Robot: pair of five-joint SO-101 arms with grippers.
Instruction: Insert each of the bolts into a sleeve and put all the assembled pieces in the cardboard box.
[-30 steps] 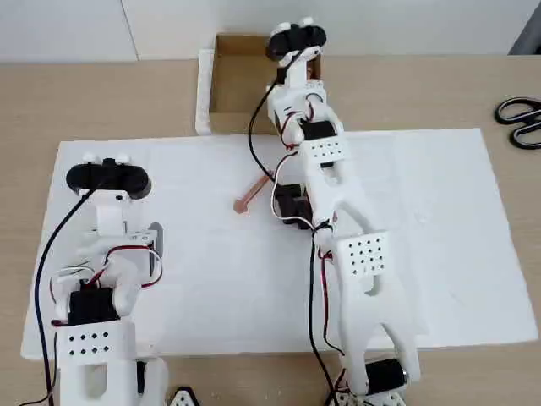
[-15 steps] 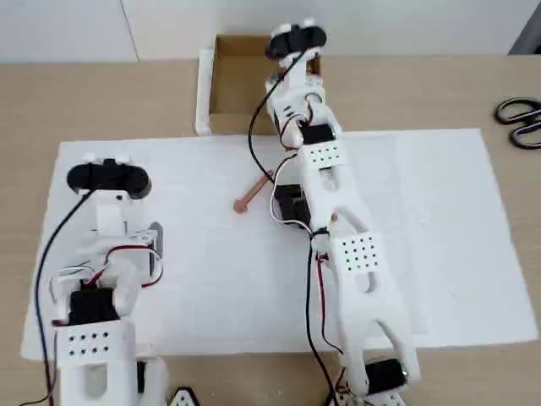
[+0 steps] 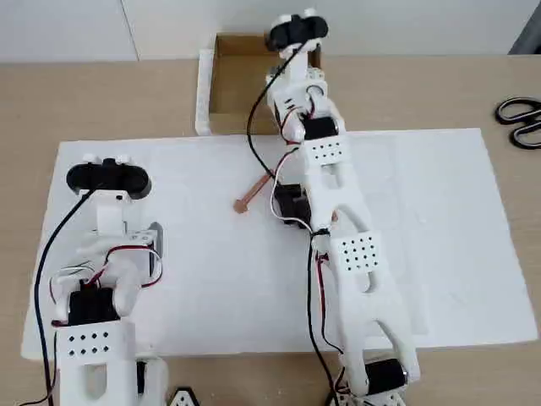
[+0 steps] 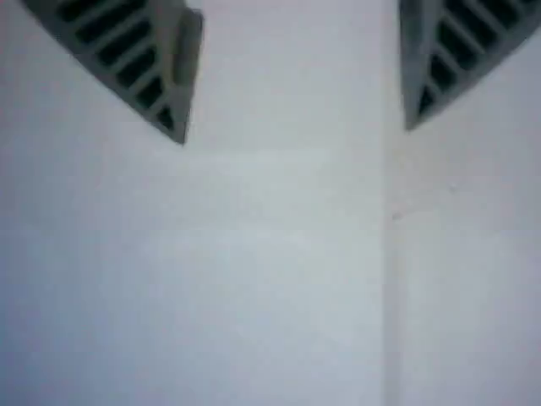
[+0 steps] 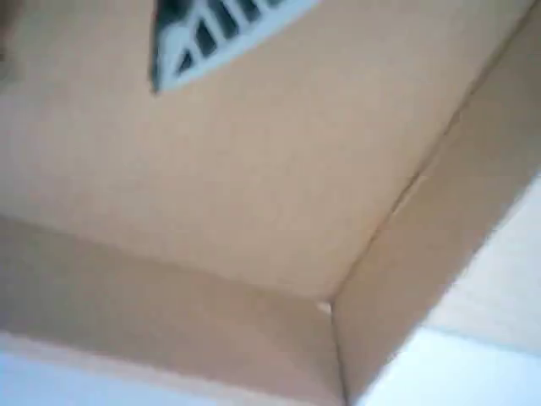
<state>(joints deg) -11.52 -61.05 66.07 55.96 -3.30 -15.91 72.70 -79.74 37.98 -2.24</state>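
Wood-toned surface [image 3: 101,93], carrying a large white sheet [image 3: 439,220] across most of its width.

Right arm stretched long toward the far edge. Its end effector [image 3: 294,42] hung over the open brown cardboard box [image 3: 241,38]. The right wrist view looked onto the box's bare floor and an inner corner [image 5: 254,169]. Could not tell whether this end effector was open or closed, nor whether it held anything.

Left arm folded near its base. Left end effector [image 4: 293,128] open wide, pointing down at bare sheet, holding nothing.

Black-handled scissors [image 3: 520,118] lay off the sheet at the right side.

One task piece noted: a slim copper-coloured rod-shaped piece [image 3: 254,193] lying flat on the sheet. Could not tell whether it was a bare bolt or already sleeved.
- Long axis diagonal. The rounded end pointed toward the left arm's side and the robot bases. The other end ran toward the box and slipped under the right arm's middle link.
- It lay on the base side of the right end effector, well apart from it, and outside the box.
- It lay to the right of the left end effector, also well apart.

Judgement: neither end effector was plainly nearer. The right would have to draw back from the box, the left to cross the sheet.
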